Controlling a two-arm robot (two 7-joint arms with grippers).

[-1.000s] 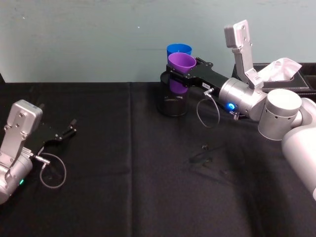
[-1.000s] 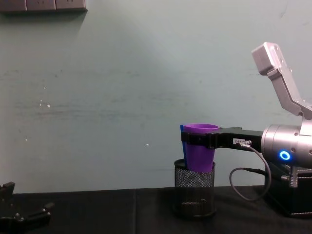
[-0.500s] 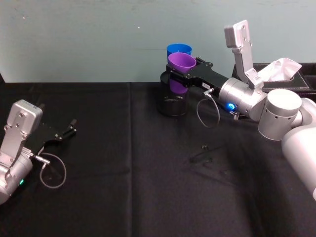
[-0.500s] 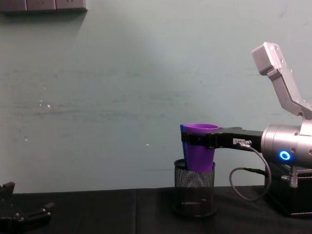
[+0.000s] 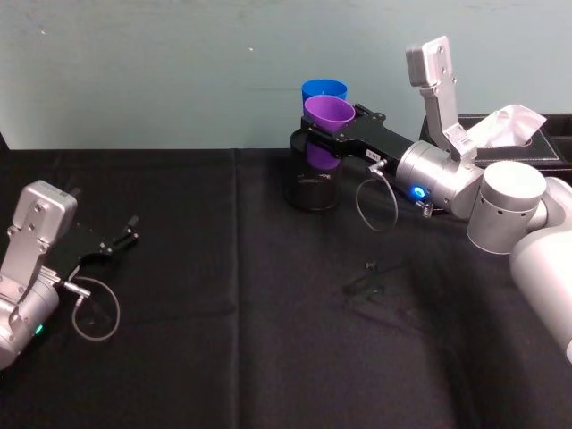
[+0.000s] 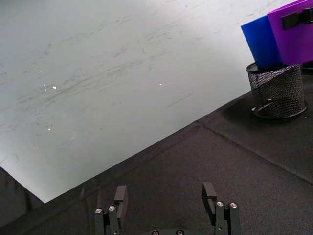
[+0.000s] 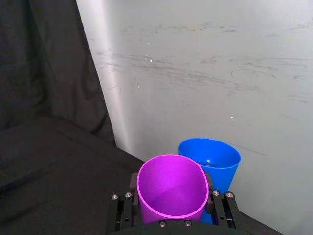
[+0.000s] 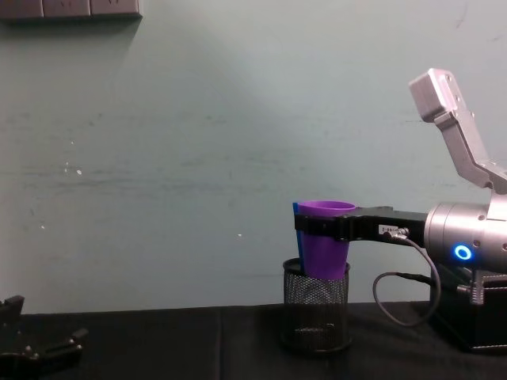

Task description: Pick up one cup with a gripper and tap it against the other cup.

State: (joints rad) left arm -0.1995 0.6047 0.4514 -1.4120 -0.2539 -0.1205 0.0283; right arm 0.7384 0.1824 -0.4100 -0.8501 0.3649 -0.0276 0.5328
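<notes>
Right gripper (image 5: pixel 329 132): clamped on purple cup (image 5: pixel 328 113), side against blue cup (image 5: pixel 323 90) for the tap.
Left gripper (image 5: pixel 132 230): parked, jaws apart.

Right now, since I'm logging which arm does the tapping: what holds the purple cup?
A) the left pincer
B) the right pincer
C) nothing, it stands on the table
B: the right pincer is shut on the purple cup, holding it up against the blue cup, while the left pincer sits open and empty low over the table on the robot's left.
</notes>
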